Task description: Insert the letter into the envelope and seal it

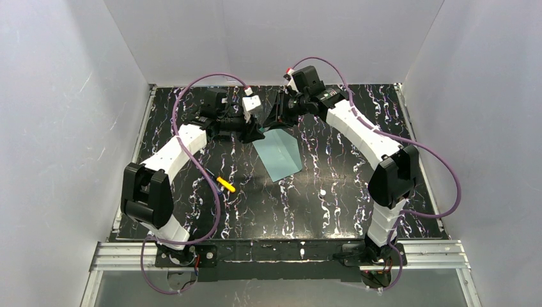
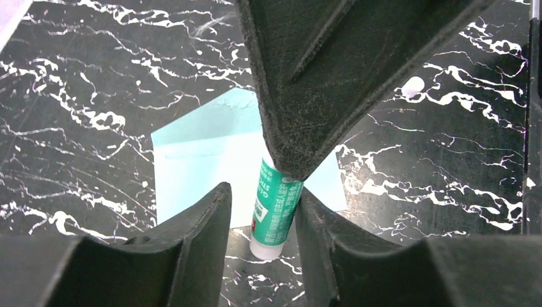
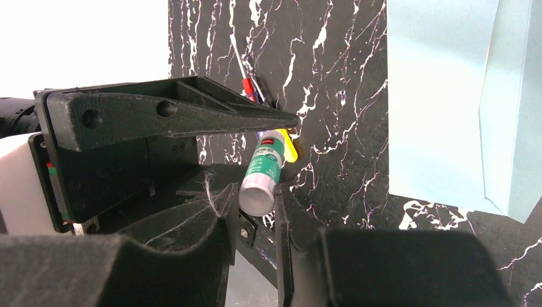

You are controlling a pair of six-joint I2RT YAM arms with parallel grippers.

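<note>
The teal envelope (image 1: 278,153) (image 2: 198,153) (image 3: 434,96) lies flat on the black marbled table, just in front of both grippers. The letter is not in view. A green-and-white glue stick (image 2: 276,204) (image 3: 262,169) hangs in the air between the two grippers at the back centre. My right gripper (image 1: 276,118) (image 3: 255,195) is shut on its end, both fingers touching it. My left gripper (image 1: 252,131) (image 2: 262,192) is open around the same stick: one finger touches it, and the other stands apart with a gap.
A small yellow object (image 1: 225,184) (image 3: 291,150) lies on the table, left of the envelope and nearer the arms. White walls enclose the table on three sides. The two grippers are almost touching each other.
</note>
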